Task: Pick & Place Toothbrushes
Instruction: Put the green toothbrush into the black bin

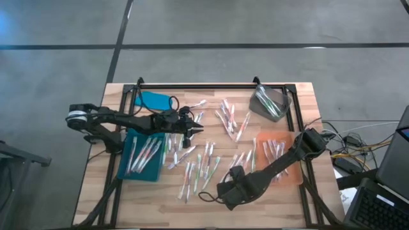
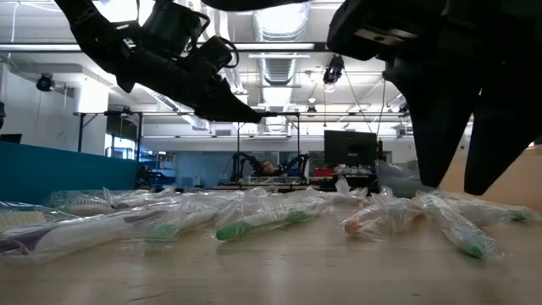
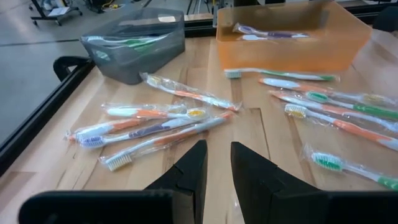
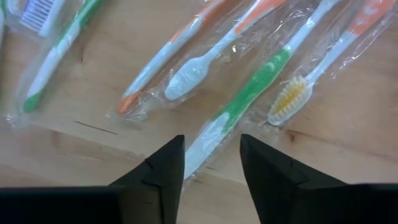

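Several wrapped toothbrushes (image 1: 204, 163) lie loose on the wooden table. My right gripper (image 4: 211, 149) points down over the near middle of the table (image 1: 225, 191) and is open. Its fingers stand on either side of the white end of a green-and-white toothbrush (image 4: 249, 93), with no touch that I can see. My left gripper (image 3: 217, 155) hangs above the table's left middle (image 1: 198, 131), pointing toward the right edge. Its fingers stand a narrow gap apart with nothing between them.
A teal tray (image 1: 128, 171) with toothbrushes lies at the left, an orange tray (image 1: 291, 176) with a few at the right, and a grey bin (image 1: 268, 102) holding some at the far right. A black frame (image 1: 211, 85) runs along the far edge.
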Tool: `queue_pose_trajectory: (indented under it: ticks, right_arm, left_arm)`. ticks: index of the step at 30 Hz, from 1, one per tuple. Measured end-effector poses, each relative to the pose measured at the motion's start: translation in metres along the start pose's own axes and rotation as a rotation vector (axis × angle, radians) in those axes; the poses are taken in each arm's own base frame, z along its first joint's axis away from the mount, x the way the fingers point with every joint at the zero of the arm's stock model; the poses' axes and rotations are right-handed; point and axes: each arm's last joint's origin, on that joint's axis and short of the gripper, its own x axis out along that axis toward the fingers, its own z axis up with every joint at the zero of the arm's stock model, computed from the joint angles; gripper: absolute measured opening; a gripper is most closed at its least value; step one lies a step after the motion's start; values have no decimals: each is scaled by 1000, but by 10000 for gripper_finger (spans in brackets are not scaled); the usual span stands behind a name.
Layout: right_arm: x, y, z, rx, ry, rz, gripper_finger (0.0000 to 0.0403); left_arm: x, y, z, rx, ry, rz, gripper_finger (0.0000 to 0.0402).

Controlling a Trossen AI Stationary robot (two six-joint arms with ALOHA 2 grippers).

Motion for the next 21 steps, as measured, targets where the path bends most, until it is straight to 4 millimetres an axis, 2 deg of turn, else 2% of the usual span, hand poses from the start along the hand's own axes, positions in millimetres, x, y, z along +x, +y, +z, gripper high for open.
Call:
queue_pose_trajectory:
  ticks: [11,21]
  right_arm:
    - [10,-4,-1,20,8,24,172]
    - [26,-13,-2,22,15,42,126]
  left_arm:
    - [0,0,0,-1,5,0,74]
    - [0,0,-1,-5,10,0,74]
